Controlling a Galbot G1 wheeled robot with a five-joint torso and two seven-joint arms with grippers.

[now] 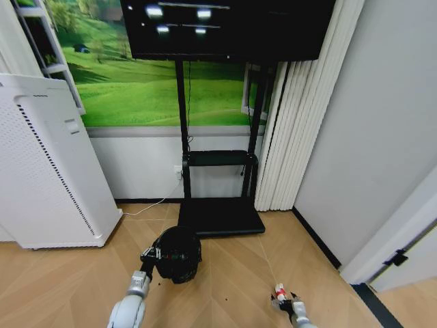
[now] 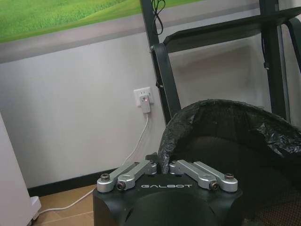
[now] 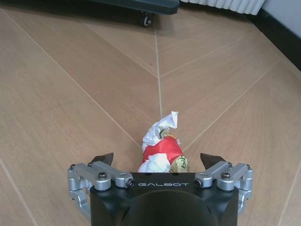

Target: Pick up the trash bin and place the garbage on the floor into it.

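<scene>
The trash bin (image 1: 179,254), black and round with a black liner, is just off the wooden floor in front of the TV stand. My left gripper (image 1: 151,258) is shut on its near rim. In the left wrist view the fingers (image 2: 141,168) pinch the crinkled liner edge of the trash bin (image 2: 235,136). Of the garbage, a crumpled red-and-white wrapper (image 3: 161,149) lies on the floor. My right gripper (image 3: 157,159) is low over it, open, with a fingertip on either side. From the head view, the right gripper (image 1: 285,301) and the wrapper (image 1: 278,292) are at the bottom right.
A tall white perforated appliance (image 1: 48,164) stands at the left. The black TV stand's base (image 1: 220,217) is just behind the bin, and one of its castors (image 3: 144,20) shows in the right wrist view. White curtains (image 1: 300,123) and a grey wall close the right side.
</scene>
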